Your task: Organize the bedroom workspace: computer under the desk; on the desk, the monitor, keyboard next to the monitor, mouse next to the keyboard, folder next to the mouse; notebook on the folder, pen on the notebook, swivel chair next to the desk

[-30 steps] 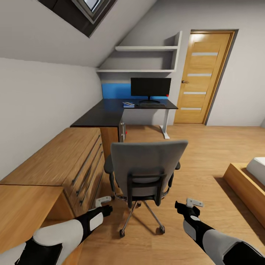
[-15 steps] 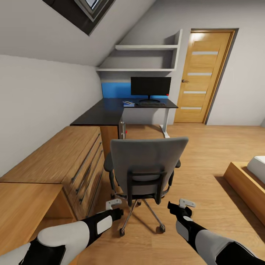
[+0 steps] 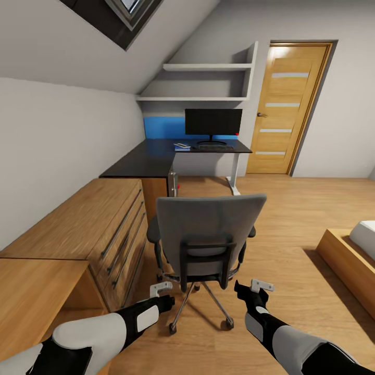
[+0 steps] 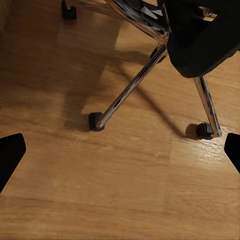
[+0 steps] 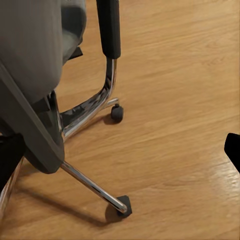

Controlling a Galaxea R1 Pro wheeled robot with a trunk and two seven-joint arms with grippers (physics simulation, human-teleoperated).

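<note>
**Chair in front of the counter, both jaws spread and empty**

Where the head view looks forward, the swivel chair [image 3: 205,237] is seen at the centre, its grey backrest turned toward the camera and its chrome base resting on the wooden floor [image 3: 297,208]. Well beyond it, toward 12 o'clock, the black counter [image 3: 156,156] is set against the wall, with the monitor [image 3: 213,123] upright on it. The keyboard [image 3: 214,148] is laid just in front of the monitor's base, and the blue folder [image 3: 182,147] lies at its 9 o'clock side with something small and dark on top that cannot be made out. The computer [image 3: 172,186] is tucked under the counter's near end. A wooden dresser [image 3: 88,224] runs along 9 o'clock, a door [image 3: 285,107] stands at 1 o'clock, and a bed [image 3: 349,260] edge is seen at 3 o'clock. The left gripper [image 3: 161,294] is held near 7 o'clock of the chair base, the right gripper [image 3: 255,291] near 5 o'clock; neither touches it.

From the left wrist view, the dark fingertips [image 4: 11,155] are seen far apart with nothing between them, above the floor and the chair's chrome legs and castors.

From the right wrist view, the jaws are likewise released and empty, beside the chair's armrest post and legs.
</note>
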